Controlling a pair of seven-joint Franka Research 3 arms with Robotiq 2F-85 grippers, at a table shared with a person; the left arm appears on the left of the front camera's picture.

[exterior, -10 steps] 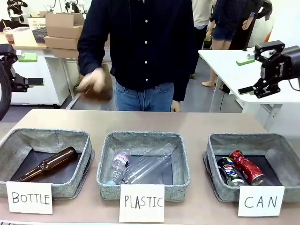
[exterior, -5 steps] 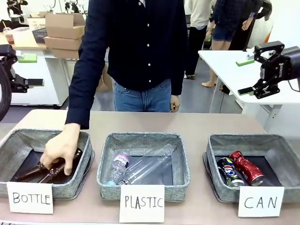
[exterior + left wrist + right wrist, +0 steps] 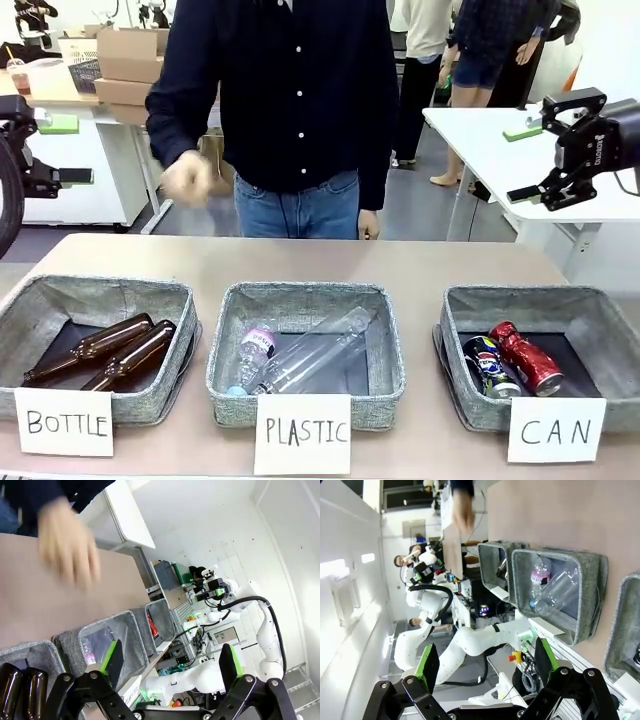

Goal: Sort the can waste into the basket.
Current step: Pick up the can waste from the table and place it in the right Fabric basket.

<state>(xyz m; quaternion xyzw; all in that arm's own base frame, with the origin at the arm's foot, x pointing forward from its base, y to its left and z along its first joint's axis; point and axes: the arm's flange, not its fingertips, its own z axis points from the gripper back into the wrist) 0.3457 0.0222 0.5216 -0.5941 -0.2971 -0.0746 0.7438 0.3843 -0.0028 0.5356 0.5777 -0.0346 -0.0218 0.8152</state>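
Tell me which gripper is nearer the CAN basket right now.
Right. The right gripper hangs open above and behind the CAN basket at the table's right end; the left gripper, also open, sits off the far left side, past the bottle basket.

A: Is there room on the table (image 3: 300, 262)?
B: Yes, the strip behind the three baskets is bare.

A: What about the CAN basket (image 3: 462, 318)?
B: It is open on top. The red can (image 3: 527, 358) and the blue can (image 3: 490, 366) lie at its left; the right side is free.

A: Anything in the way?
B: The person's hand (image 3: 187, 178) is up over the far left edge.
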